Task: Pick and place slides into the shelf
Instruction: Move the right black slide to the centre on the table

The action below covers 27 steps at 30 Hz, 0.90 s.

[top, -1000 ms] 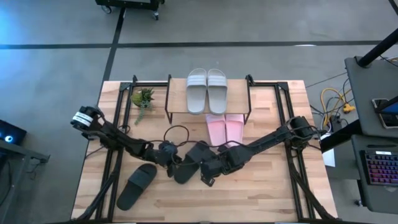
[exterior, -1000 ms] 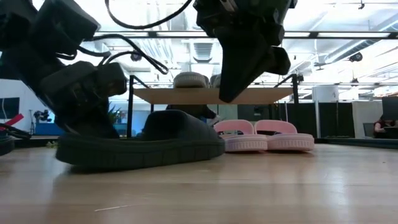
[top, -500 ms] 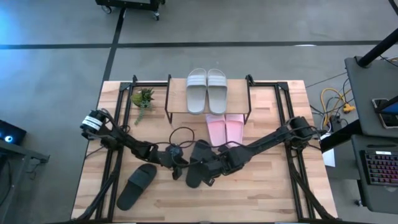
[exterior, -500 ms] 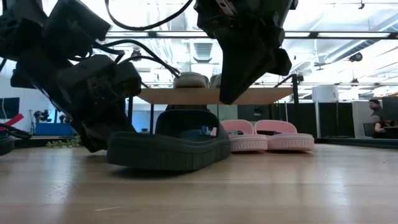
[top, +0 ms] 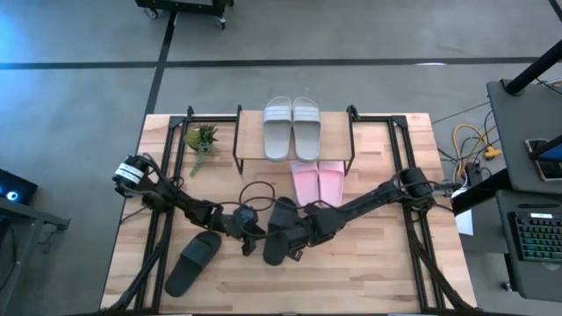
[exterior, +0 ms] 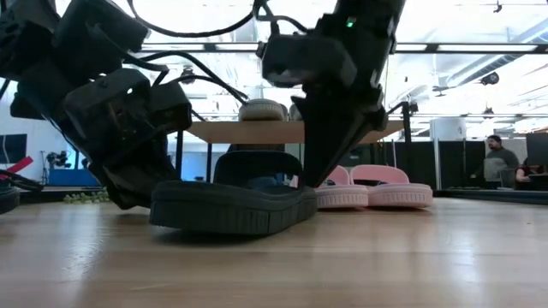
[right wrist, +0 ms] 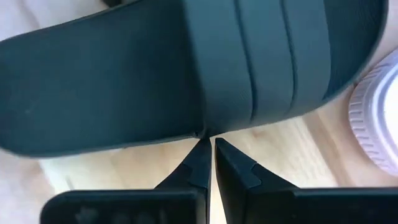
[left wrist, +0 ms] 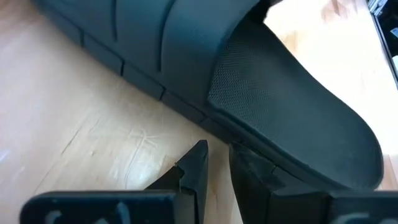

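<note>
High view: a wooden table (top: 369,281) on a grey floor, with a small plant (top: 202,139) near its far left corner. The shelf (top: 293,160) stands at the far middle; a grey pair (top: 292,127) lies on its top board and a pink pair (top: 318,181) below, partly under it. One black slide (top: 193,262) lies loose at the near left. The second black slide (top: 279,233) lies mid-table between the two arms, the left gripper (top: 248,237) at its left edge and the right gripper (top: 295,245) at its right edge.

Low view: the second black slide (exterior: 231,201) rests on the table, its near end slightly raised; the left gripper (exterior: 141,175) is at its left end, the right gripper (exterior: 317,167) comes down at its right. Behind stand the shelf (exterior: 291,131) and the pink pair (exterior: 368,188); a person (exterior: 495,162) shows far right.

Left wrist view: the fingers (left wrist: 196,171) stand slightly apart at the sole rim of the slide (left wrist: 267,106); whether they pinch it cannot be told.

Right wrist view: the fingers (right wrist: 200,165) are closed together, tips touching the slide's (right wrist: 186,68) edge, holding nothing.
</note>
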{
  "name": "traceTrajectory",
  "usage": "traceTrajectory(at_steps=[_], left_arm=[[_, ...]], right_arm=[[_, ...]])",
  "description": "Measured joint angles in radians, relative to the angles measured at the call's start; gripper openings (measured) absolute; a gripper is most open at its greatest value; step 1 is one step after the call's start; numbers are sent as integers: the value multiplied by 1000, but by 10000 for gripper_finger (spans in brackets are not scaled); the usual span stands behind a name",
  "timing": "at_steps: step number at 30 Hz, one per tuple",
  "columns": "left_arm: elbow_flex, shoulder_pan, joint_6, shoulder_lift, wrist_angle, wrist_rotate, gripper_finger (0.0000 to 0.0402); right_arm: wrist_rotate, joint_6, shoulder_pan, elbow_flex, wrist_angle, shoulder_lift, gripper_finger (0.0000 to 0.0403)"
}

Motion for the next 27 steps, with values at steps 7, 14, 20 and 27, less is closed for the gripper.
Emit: traceTrajectory(at_steps=[7,14,20,27], left_arm=[[0,-1,0,0,-1,-14,51],[-5,6,8,0,-4,-61,51],[-1,61,31,0,-7,-70,51],[20,82,60,0,3,-52,51]], right_arm=[[2,-43,-47,0,22,8,13],[0,-42,-51,0,-2,-11,13],[1,5,-25,3,-98,-31,13],[2,58,-9,4,-131,-32,13]])
